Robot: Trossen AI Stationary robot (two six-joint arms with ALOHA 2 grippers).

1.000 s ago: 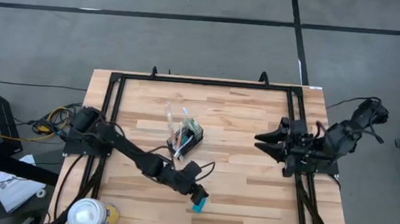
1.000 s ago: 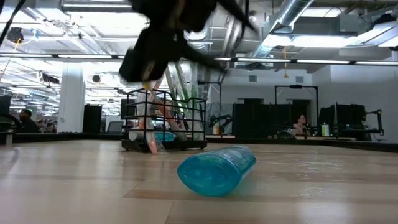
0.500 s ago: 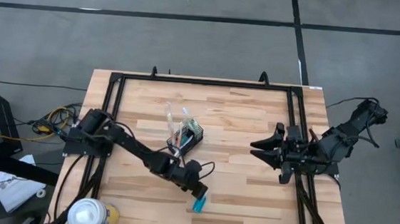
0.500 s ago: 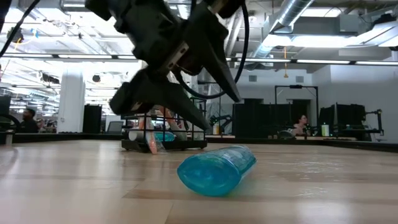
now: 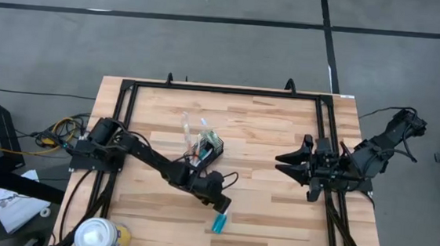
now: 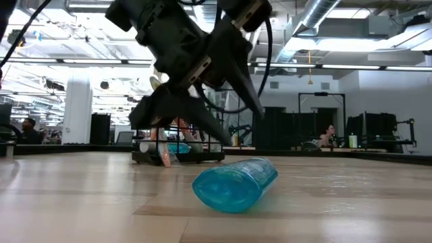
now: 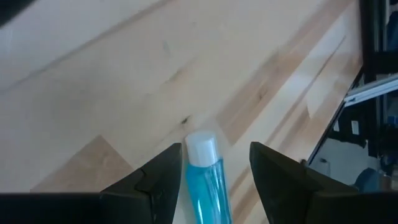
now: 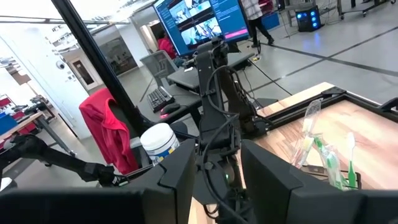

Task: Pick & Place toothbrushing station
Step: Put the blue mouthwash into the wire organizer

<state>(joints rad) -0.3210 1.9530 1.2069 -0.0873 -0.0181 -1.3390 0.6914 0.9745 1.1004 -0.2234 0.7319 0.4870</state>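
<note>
Low view: the left gripper (image 6: 202, 111) hangs with its fingers spread just above a blue tube (image 6: 236, 183) lying on its side on the table (image 6: 81, 202), evidently lined up for a grab. The wire holder (image 5: 207, 148), toothbrushes (image 5: 192, 129) upright inside, stands mid-table. The right gripper (image 5: 284, 163) waits, fingers parted and empty, near the table's right edge.

Grey floor (image 5: 211, 36) crossed by dark lines surrounds the wooden table (image 5: 267, 127). Beyond it, an open workshop: exposed ducts (image 6: 324, 27), strip lights (image 6: 88, 8), a white pillar (image 6: 77, 108), monitors (image 8: 199, 22), a red jacket (image 8: 102, 127) over a chair.
</note>
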